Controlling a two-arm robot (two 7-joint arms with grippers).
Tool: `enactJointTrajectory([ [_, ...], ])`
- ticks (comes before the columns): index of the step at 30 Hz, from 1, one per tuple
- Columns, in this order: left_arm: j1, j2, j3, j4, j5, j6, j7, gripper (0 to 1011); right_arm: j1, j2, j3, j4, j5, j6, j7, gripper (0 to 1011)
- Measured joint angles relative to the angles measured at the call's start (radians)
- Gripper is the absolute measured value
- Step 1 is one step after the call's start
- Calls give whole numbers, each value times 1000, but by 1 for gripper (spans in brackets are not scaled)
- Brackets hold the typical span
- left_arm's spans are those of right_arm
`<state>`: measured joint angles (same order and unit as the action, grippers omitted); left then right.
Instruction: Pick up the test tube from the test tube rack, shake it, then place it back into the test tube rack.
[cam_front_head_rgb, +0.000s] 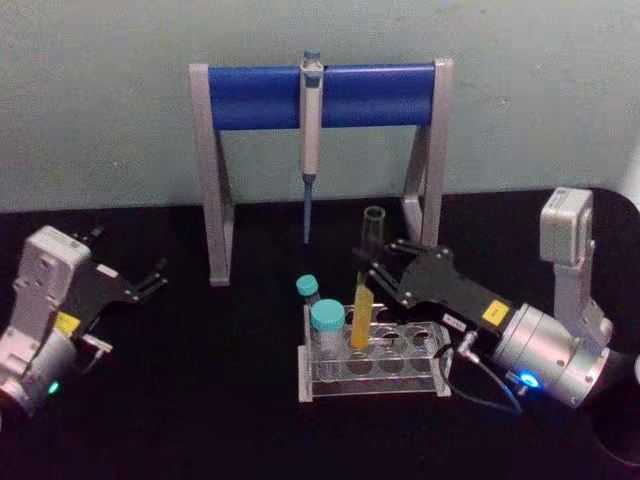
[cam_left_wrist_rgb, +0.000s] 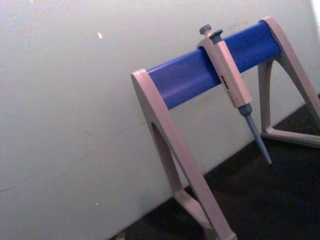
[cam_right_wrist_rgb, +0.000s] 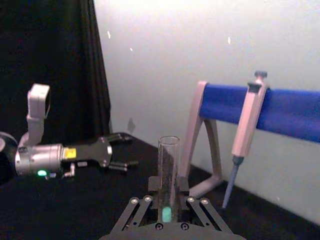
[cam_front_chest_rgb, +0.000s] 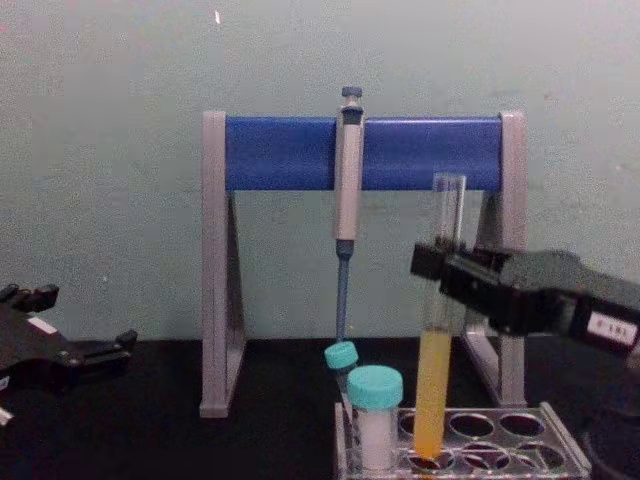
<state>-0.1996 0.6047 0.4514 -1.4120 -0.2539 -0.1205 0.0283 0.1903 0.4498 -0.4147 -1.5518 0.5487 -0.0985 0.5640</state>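
- The right tool (cam_front_head_rgb: 370, 270) is clenched on the test tube (cam_front_head_rgb: 361, 318). Its fingers press the clear glass above the yellow liquid, and the open mouth stands above the tool. I judge the first risk to be here: smooth glass held over a narrow band may slip or swing in the grip once the shaking starts.
- The tube has no cap, so a hard shake or a strong tilt could throw liquid out of the mouth.
- Below the tool, the tube's lower end reaches into a hole of the test tube rack (cam_front_head_rgb: 400, 385). Whether it rests on the rack's base cannot be told. A pull that is off the hole's axis could catch the glass on the rim and drag or tip the light rack.
- On the far side of the tube from the tool's body, two teal-capped vials (cam_front_head_rgb: 327, 320) stand in the same rack, near the tube. A sideways swing could knock them.
- Beyond the tool, a pipette (cam_front_head_rgb: 311, 120) hangs from the pipette stand (cam_front_head_rgb: 260, 95), and a high, forward shake might strike it.
- Well apart from this tool across the tabletop (cam_front_head_rgb: 220, 380), the left tool (cam_front_head_rgb: 128, 262) sits with fingers spread, holding nothing.
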Motion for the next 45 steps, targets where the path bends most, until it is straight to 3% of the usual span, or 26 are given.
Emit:
enactJointTrajectory([
  [9,0,0,0,0,0,0,0,1001,34,-2,11,-9,10,5,-11,223],
  [17,0,0,0,0,0,0,0,1001,77,-15,24,29,-4,11,-44,223],
  [27,0,0,0,0,0,0,0,1001,88,-26,29,47,-20,22,-64,223],
  [37,0,0,0,0,0,0,0,1001,48,0,64,6,-46,24,-101,223],
  [45,0,0,0,0,0,0,0,1001,-29,44,93,-76,-54,49,-112,223],
])
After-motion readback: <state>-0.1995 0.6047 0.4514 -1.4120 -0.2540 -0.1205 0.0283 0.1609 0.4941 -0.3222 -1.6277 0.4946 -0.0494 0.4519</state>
